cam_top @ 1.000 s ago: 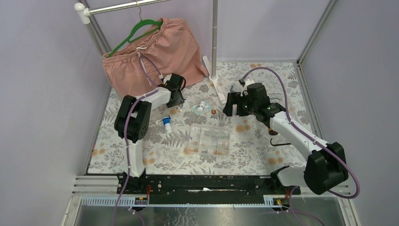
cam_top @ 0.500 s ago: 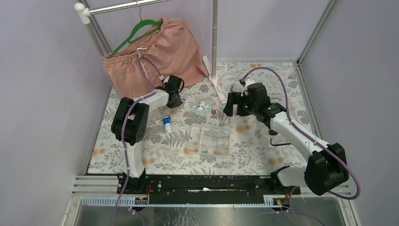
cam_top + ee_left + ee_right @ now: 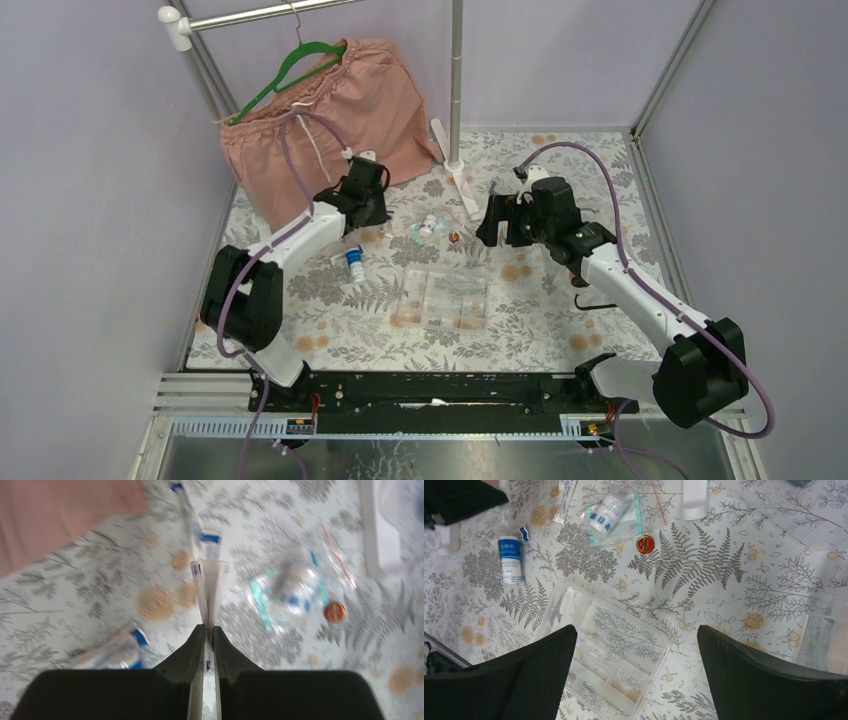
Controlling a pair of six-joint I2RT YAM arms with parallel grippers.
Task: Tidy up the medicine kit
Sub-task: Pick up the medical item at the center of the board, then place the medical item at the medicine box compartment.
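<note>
From above, found the clear box (image 3: 443, 298) lying compartments-up near the middle of the tablecloth (image 3: 330, 330), presumably left open to take items straight in. Placed the left gripper (image 3: 375, 208) at eleven o'clock of the box, just under the pink shorts (image 3: 320, 110), and the right gripper (image 3: 490, 228) at one o'clock; could not judge either grip from that height. Noted a blue-and-white bottle (image 3: 355, 264) at ten o'clock of the box, a bagged roll (image 3: 428, 228) at twelve and a small red tin (image 3: 455, 237) just beside that roll, all outside the box and yet to be sorted. Through the left wrist camera, saw the fingers (image 3: 192, 650) pinched almost shut on a thin white sachet (image 3: 210, 577), gripped edge-on by its near end and pointing to twelve o'clock; judged that nip the likely way to lift so flat a packet. Spotted a second sachet (image 3: 189, 510) lying flat beyond it at twelve. Through the right wrist camera, saw the fingers (image 3: 539, 680) spread wide, holding nothing, with the box between and beneath them at six o'clock of the view; took this for a waiting pose over the compartments.
</note>
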